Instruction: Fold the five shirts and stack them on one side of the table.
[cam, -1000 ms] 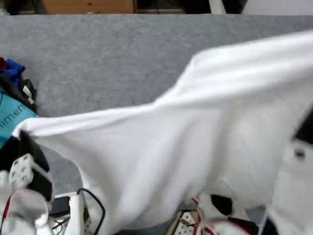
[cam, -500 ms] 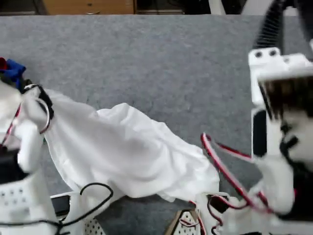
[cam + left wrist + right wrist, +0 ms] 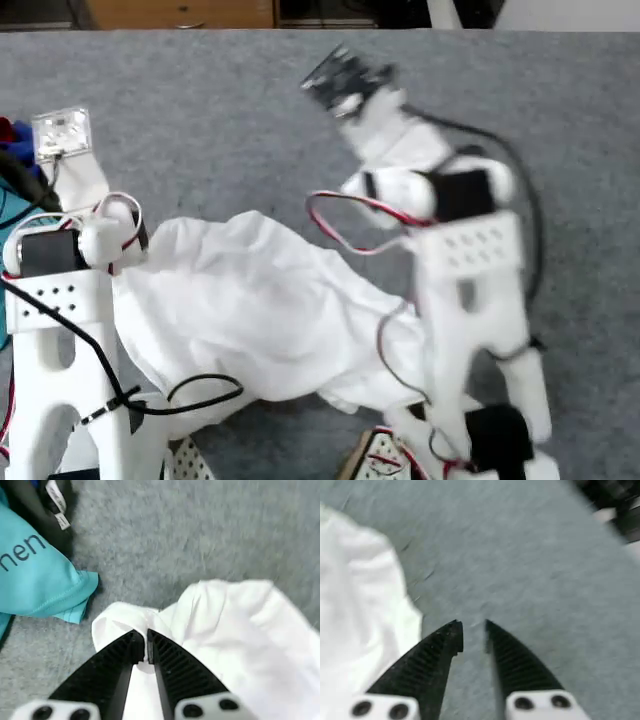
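Note:
A white shirt (image 3: 270, 310) lies crumpled on the grey table (image 3: 220, 110), near the front middle. My left gripper (image 3: 145, 649) is shut on a fold at the shirt's left corner (image 3: 120, 622), low over the table. The left arm (image 3: 60, 270) stands at the shirt's left end. My right gripper (image 3: 473, 630) hangs open by a narrow gap over bare table, nothing between its fingers, with the white shirt's edge (image 3: 365, 605) beside it. The right arm (image 3: 450, 200) stretches from the front right toward the table's middle, past the shirt's far edge.
A teal shirt (image 3: 35, 580) and a black garment (image 3: 30, 500) lie close to the left gripper at the table's left edge. Blue and red cloth (image 3: 18, 140) sits there too. Red and black cables (image 3: 340, 220) trail over the white shirt. Grey table stretches beyond the shirt.
The white shirt, held spread in the air a second ago, has dropped to the table in a heap. The right gripper let go of it and swung toward the middle. The left still holds.

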